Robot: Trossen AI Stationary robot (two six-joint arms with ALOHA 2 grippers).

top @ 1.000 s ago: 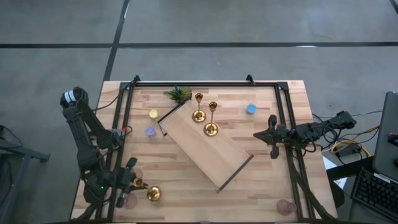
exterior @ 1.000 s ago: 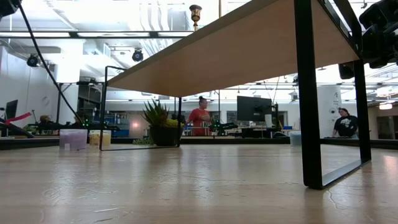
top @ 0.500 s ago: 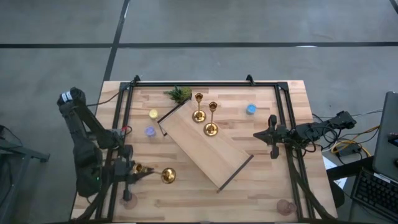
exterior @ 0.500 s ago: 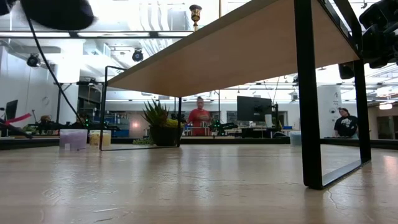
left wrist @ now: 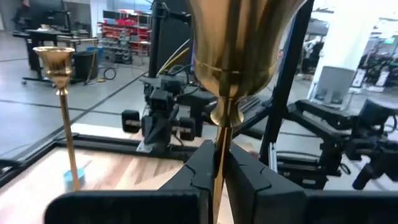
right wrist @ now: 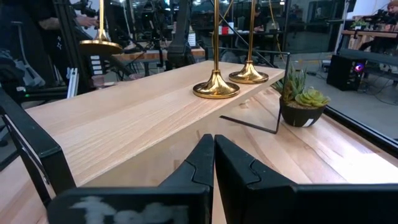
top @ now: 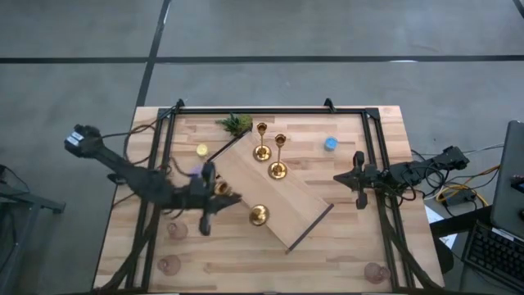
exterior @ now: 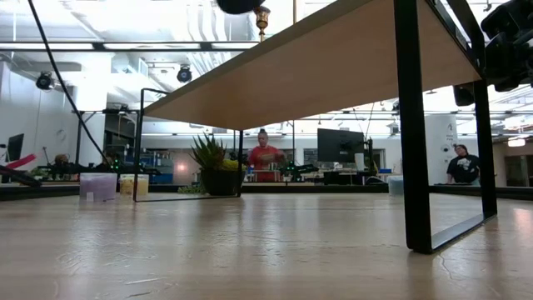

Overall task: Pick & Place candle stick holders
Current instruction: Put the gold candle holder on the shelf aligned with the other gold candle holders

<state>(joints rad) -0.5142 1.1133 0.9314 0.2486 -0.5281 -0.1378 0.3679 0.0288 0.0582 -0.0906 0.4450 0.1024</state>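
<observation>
My left gripper (top: 223, 195) is shut on a gold candle stick holder (top: 259, 215) at the near-left edge of a raised wooden shelf (top: 286, 201). Two more gold holders (top: 262, 152) (top: 278, 170) stand on their round bases at the shelf's far end. They also show in the right wrist view (right wrist: 216, 87). Three pinkish glass cups (top: 177, 230) (top: 169, 264) (top: 377, 273) stand on the table near its front edge. My right gripper (top: 358, 182) is shut and empty at the table's right side. My left gripper pinches the holder's slim stem (left wrist: 219, 140) between its two fingers, a little below the flared cup (left wrist: 233, 43). The fingers come roughly level from the table's left and lie across the stem. The holder is lifted clear of the table, its round base (top: 259, 215) at the shelf's edge.
A green plant sprig (top: 236, 124) stands at the far edge. Yellow (top: 201, 150) and blue (top: 330, 143) tealight discs lie on the table. The shelf stands on black legs (exterior: 414, 125). Black frame rails (top: 378, 164) run along the table's sides. People show in the room behind.
My left gripper has gone from the table's near-left corner toward the right and far side, up to the shelf. It has carried the gold holder along, lifted clear of the table. The left arm has stretched out high across the table.
</observation>
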